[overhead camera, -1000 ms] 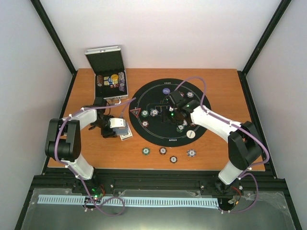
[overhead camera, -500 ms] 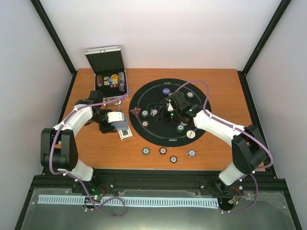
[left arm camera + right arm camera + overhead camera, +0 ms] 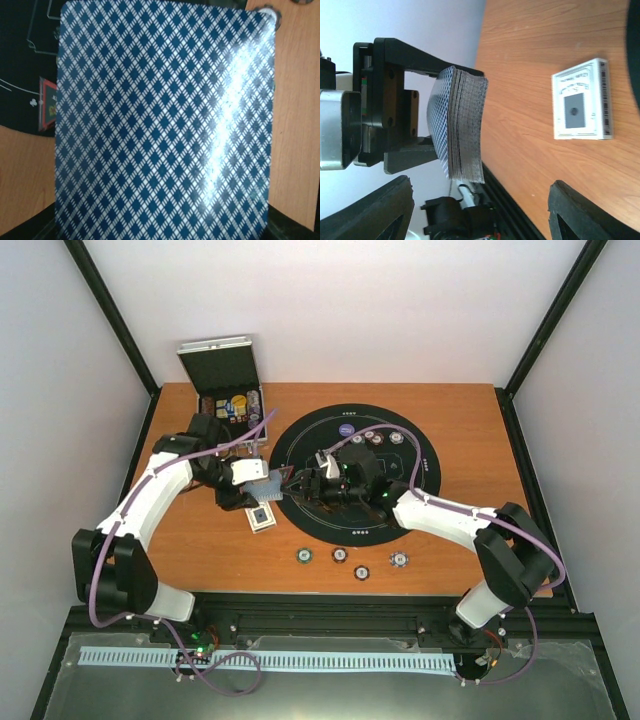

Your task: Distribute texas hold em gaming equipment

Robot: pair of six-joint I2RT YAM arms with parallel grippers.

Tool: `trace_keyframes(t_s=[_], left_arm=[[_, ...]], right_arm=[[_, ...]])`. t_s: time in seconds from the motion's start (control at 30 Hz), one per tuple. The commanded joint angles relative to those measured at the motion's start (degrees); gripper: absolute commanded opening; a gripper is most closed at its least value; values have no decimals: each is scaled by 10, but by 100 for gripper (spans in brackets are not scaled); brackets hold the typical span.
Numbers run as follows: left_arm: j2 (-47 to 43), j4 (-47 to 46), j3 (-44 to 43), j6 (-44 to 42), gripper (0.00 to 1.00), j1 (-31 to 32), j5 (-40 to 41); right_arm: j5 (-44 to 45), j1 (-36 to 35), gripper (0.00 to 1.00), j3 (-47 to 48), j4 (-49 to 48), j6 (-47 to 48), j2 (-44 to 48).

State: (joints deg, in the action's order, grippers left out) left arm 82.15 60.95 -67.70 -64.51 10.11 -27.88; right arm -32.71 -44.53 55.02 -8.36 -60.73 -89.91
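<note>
My left gripper (image 3: 252,478) is shut on a deck of blue-patterned playing cards (image 3: 250,469), held above the table left of the black round mat (image 3: 410,480). The deck's back fills the left wrist view (image 3: 165,125), hiding my fingers. In the right wrist view the deck (image 3: 462,125) stands on edge in the left gripper (image 3: 395,100). My right gripper (image 3: 294,484) is open and empty, facing the deck, and its fingertips (image 3: 385,210) frame the view. A red triangle marker (image 3: 48,102) lies on the mat's edge. A purple button (image 3: 347,429) and four chips (image 3: 376,438) lie at the mat's far side.
A white card box (image 3: 262,517) lies on the wood below the deck and also shows in the right wrist view (image 3: 581,100). Several chips (image 3: 340,555) lie in a row near the front edge. The open silver case (image 3: 230,400) stands at the back left.
My left gripper carried the deck up and toward the mat. My right gripper swung left across the mat to face the deck, uncovering chips at the mat's far side.
</note>
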Motion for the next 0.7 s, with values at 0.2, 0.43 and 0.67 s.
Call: trace_keyframes(t_s=[0.2,0.43,0.67], left_arm=[[-40,42,-51,41,1,24,-57],[-46,47,-55,40,1,27,-57],[-54,46,-51,36,1,27,-60]], right_arm=[[-24,-24,74,-15,-141,-78,-1],[-26,-34,70,-2,-172,-100,-25],[-28,-48,62,17,-184,-113,-51]])
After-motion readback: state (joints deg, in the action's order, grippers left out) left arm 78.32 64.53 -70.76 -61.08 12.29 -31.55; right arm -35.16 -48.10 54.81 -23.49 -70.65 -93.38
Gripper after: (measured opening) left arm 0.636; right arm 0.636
